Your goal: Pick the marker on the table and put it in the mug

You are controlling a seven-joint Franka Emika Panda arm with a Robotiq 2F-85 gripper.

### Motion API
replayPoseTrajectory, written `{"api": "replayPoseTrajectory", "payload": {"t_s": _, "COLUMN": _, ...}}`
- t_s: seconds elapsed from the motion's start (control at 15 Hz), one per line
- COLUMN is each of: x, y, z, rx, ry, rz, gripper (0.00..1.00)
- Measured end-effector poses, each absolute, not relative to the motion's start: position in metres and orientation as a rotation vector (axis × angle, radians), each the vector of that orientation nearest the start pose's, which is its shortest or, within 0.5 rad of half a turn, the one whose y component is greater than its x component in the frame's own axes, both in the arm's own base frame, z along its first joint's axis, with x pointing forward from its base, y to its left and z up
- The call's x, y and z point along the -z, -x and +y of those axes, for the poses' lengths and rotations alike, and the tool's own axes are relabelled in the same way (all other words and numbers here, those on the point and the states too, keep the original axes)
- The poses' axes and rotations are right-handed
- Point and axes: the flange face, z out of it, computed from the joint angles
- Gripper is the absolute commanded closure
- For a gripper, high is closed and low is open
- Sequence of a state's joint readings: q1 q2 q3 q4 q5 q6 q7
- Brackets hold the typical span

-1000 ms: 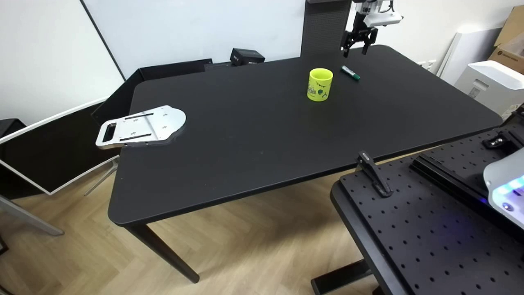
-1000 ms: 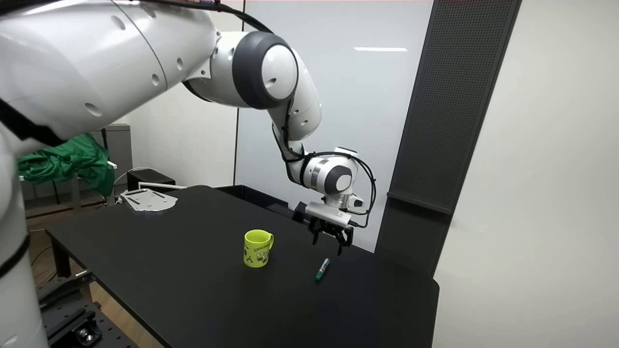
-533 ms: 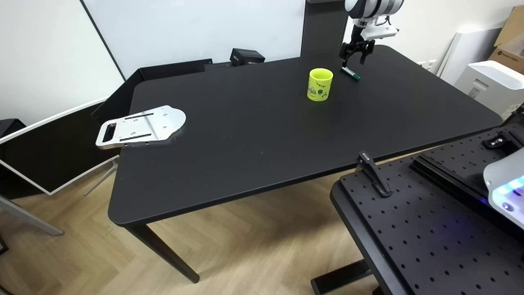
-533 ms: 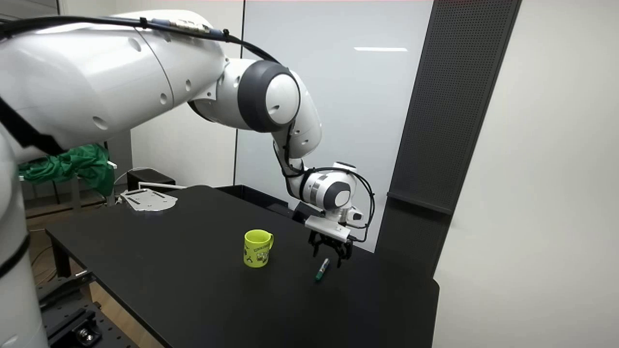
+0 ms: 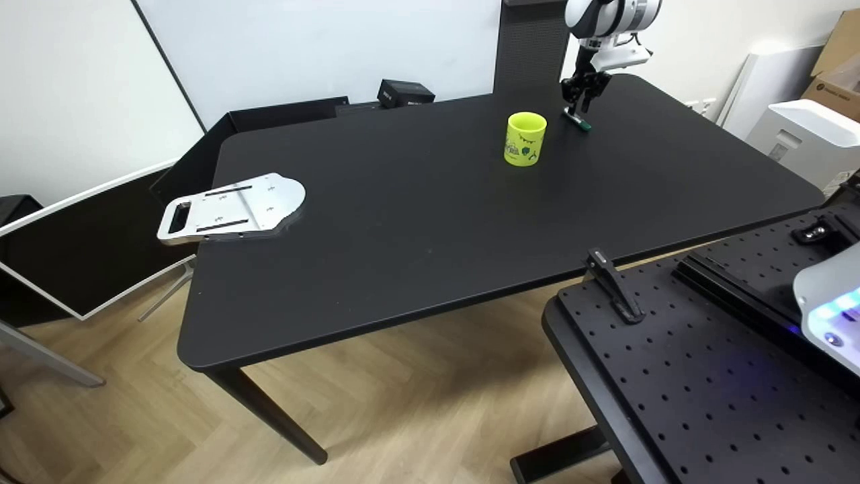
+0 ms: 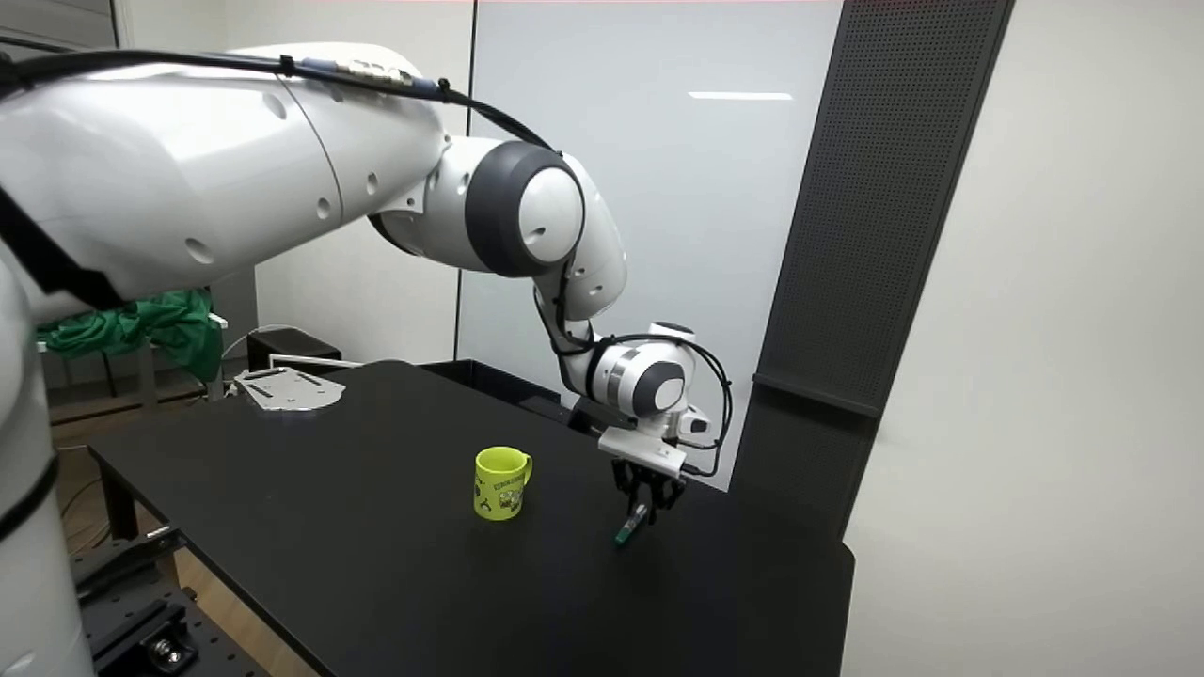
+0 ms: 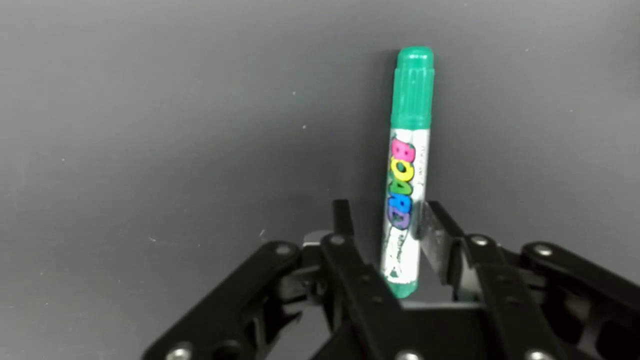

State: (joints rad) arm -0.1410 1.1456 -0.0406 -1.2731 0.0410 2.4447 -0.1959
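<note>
Since the earlier frames, the tool [image 7: 388, 216] sits a little lower and its 2 fingers [image 7: 343, 220] stand closer together, while the mug [image 5: 524, 144] keeps its place on the surface [image 5: 376, 222]. The coming grasp turns on how the marker [image 7: 408, 172] lies between those fingers: in the wrist view it rests on the surface, long axis running near to far, green cap [image 7: 412, 95] at the far end and leaning slightly right, so the fingers would close across it rather than along it. The right finger is against the marker or just beside it, I cannot tell which; on the left a clear gap shows. That leaves the tool partly spread, holding nothing yet. The next move likely calls for closing that gap without rolling the marker. The fingers straddle the tail half, so the cap may dip on lifting. In both exterior views the mug stands upright, left of the marker and apart from it.
</note>
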Motion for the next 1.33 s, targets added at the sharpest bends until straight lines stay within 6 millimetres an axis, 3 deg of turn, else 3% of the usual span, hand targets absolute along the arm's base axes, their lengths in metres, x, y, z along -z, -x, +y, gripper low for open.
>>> {"api": "replayPoseTrajectory", "payload": {"t_s": 0.13, "x": -0.053, "y": -0.72, "z": -0.128, "rx": 0.049, "ry": 3.162, "rz": -0.002, "gripper": 1.0}}
{"api": "replayPoseTrajectory", "payload": {"t_s": 0.2, "x": -0.055, "y": -0.721, "z": -0.13, "rx": 0.054, "ry": 3.165, "rz": 0.009, "gripper": 1.0}}
{"api": "replayPoseTrajectory", "payload": {"t_s": 0.27, "x": -0.057, "y": -0.721, "z": -0.134, "rx": 0.059, "ry": 3.167, "rz": 0.025, "gripper": 0.66}}
{"api": "replayPoseTrajectory", "payload": {"t_s": 0.33, "x": -0.058, "y": -0.722, "z": -0.138, "rx": 0.063, "ry": 3.17, "rz": 0.042, "gripper": 0.7}}
{"api": "replayPoseTrajectory", "payload": {"t_s": 0.47, "x": -0.062, "y": -0.722, "z": -0.149, "rx": 0.068, "ry": 3.176, "rz": 0.081, "gripper": 0.64}}
{"api": "replayPoseTrajectory", "payload": {"t_s": 0.67, "x": -0.064, "y": -0.722, "z": -0.157, "rx": 0.069, "ry": 3.176, "rz": 0.112, "gripper": 0.42}}
{"api": "replayPoseTrajectory", "payload": {"t_s": 1.0, "x": -0.053, "y": -0.718, "z": -0.148, "rx": 0.017, "ry": 3.165, "rz": 0.113, "gripper": 0.1}}
{"api": "replayPoseTrajectory", "payload": {"t_s": 1.07, "x": -0.049, "y": -0.718, "z": -0.144, "rx": 0.012, "ry": 3.161, "rz": 0.108, "gripper": 0.52}}
{"api": "replayPoseTrajectory", "payload": {"t_s": 1.2, "x": -0.043, "y": -0.716, "z": -0.138, "rx": 0.0, "ry": 3.154, "rz": 0.098, "gripper": 0.48}}
{"api": "replayPoseTrajectory", "payload": {"t_s": 1.33, "x": -0.037, "y": -0.715, "z": -0.131, "rx": -0.013, "ry": 3.153, "rz": 0.084, "gripper": 0.62}}
